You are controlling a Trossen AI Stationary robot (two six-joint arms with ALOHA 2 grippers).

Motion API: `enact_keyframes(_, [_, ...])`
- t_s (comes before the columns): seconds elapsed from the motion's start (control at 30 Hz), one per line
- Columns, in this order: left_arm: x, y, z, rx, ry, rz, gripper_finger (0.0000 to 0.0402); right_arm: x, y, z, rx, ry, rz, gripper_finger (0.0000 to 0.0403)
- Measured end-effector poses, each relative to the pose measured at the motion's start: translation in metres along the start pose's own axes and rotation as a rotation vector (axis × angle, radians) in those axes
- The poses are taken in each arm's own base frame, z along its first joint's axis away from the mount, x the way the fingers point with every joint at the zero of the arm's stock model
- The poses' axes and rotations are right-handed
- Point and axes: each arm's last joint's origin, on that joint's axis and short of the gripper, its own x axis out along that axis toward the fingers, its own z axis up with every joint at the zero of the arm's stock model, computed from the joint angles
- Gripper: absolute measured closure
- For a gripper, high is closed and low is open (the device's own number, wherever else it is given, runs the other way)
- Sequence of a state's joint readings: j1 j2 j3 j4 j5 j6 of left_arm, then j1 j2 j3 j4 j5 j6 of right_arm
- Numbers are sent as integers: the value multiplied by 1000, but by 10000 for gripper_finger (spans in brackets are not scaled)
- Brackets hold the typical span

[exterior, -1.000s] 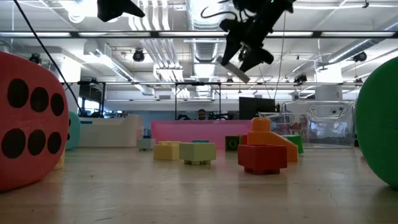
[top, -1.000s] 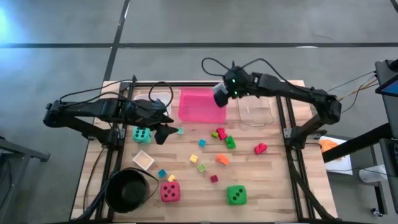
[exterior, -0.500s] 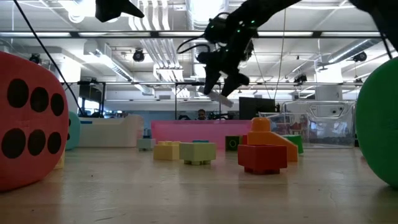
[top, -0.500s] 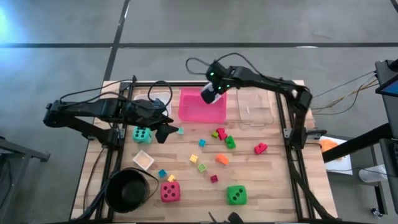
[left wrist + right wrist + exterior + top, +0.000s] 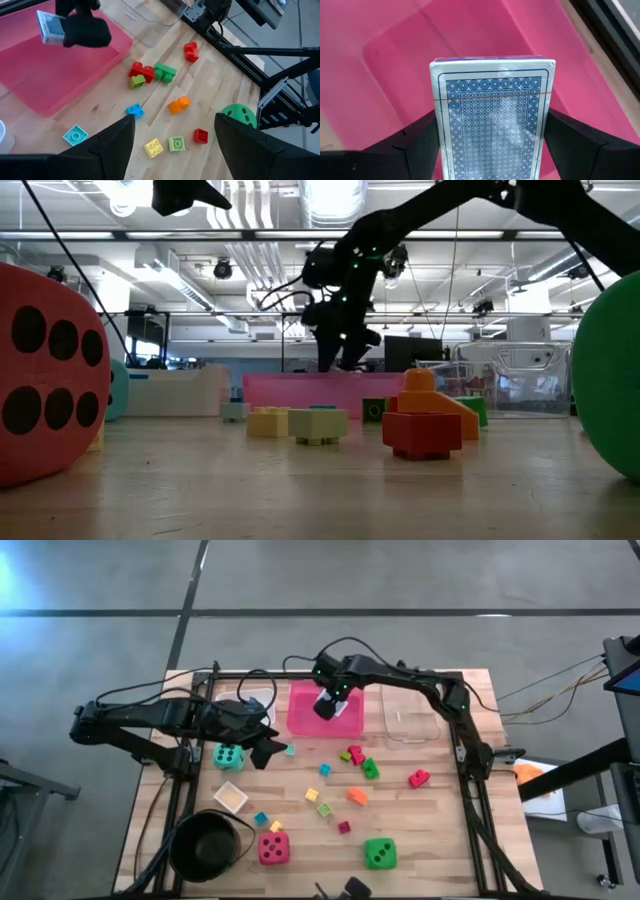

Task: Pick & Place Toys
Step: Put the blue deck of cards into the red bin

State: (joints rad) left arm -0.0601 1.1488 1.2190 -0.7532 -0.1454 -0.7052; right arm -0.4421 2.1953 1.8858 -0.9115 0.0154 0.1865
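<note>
My right gripper (image 5: 327,706) is shut on a blue-patterned card deck (image 5: 492,117) above the pink tray (image 5: 300,718); the deck also shows in the left wrist view (image 5: 50,27). My left gripper (image 5: 265,752) hangs open and empty above the table's left middle, next to the teal die (image 5: 228,756). Small bright blocks (image 5: 358,758) lie scattered on the wood at mid-table. The red die (image 5: 273,848) and the green die (image 5: 379,853) rest on the table near the front edge. A small white dish sits left of centre. My right gripper pinches the deck by its two long side edges (image 5: 439,130) between its two fingers (image 5: 415,142), one on each side. The fingers come from above, pointing down into the pink tray. The deck is lifted clear of the tray floor, its patterned face toward the wrist camera.
A black bowl (image 5: 207,845) stands at the near left corner. A clear tray (image 5: 412,718) sits right of the pink tray, and another tray (image 5: 255,697) left of it, partly under my left arm. The table's frame rails (image 5: 460,740) run along its sides.
My right gripper has gone toward the table's left edge and down with the deck, from above the gap between the pink and clear trays to low over the pink tray. It has turned so the deck now hangs more upright. It has stayed shut.
</note>
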Motion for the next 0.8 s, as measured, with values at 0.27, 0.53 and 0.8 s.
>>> enact_keyframes(0.27, [0,0,0,-2,-2,5,124,20,9,-7,-80,72,-9,110])
enact_keyframes(0.53, [0,1,0,-1,-11,17,124,26,15,-14,-176,99,-35,110])
enact_keyframes(0.8, [0,1,0,-2,-10,17,125,33,29,-27,-244,153,-35,110])
